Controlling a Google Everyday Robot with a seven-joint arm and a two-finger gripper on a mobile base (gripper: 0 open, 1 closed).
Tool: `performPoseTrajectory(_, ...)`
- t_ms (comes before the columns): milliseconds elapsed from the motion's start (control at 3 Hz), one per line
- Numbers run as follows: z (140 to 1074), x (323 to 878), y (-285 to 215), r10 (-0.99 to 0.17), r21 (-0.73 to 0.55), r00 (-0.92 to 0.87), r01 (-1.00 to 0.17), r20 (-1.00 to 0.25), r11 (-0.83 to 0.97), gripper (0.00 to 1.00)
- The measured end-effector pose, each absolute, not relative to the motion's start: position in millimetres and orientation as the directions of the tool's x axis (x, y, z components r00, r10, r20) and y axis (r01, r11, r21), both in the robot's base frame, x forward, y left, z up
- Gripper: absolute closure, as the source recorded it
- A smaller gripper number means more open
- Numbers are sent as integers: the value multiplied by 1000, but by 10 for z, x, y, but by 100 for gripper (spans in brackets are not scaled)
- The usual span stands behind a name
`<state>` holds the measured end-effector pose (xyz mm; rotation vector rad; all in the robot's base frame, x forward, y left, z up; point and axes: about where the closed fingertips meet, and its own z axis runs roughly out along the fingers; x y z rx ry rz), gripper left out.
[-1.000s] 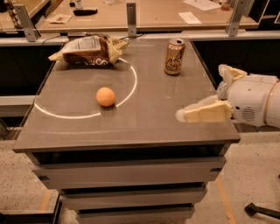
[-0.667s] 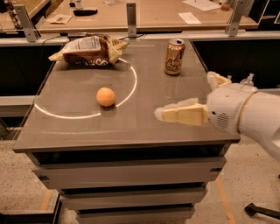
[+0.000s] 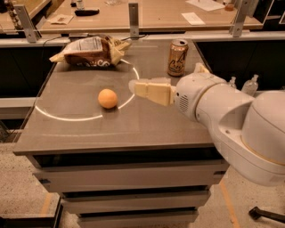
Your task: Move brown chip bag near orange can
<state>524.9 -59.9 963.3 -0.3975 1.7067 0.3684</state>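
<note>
Grey table top (image 3: 80, 133) carries three items and a white ring marking (image 3: 67, 118). Item one: the brown chip bag (image 3: 91, 51) lies on its side at the far left corner of the table, label panel uppermost, crumpled, with its pale ends pointing left and right. Item two: the orange can (image 3: 177, 58) stands upright at the far right of the table, well apart from the bag, silver top visible. Item three: a round orange fruit (image 3: 107, 98) sits near the table's middle, just inside the ring, touching neither other item.

The gripper (image 3: 137, 87) hangs above the table's centre, pointing left, between the fruit and the can and nearer the viewer than the bag. It holds nothing and touches nothing. It is fully open. The white arm (image 3: 222, 116) enters from the right foreground. A wooden counter (image 3: 156, 13) runs behind the table.
</note>
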Motion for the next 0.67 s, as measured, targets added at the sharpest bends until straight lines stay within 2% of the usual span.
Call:
performPoseTrajectory(333,9656,5481,-418,-44,26,-152,-431,-987,902,0)
performPoseTrajectory(667,9633,5712,-91,-59,5,-121,-475,-991,880,0)
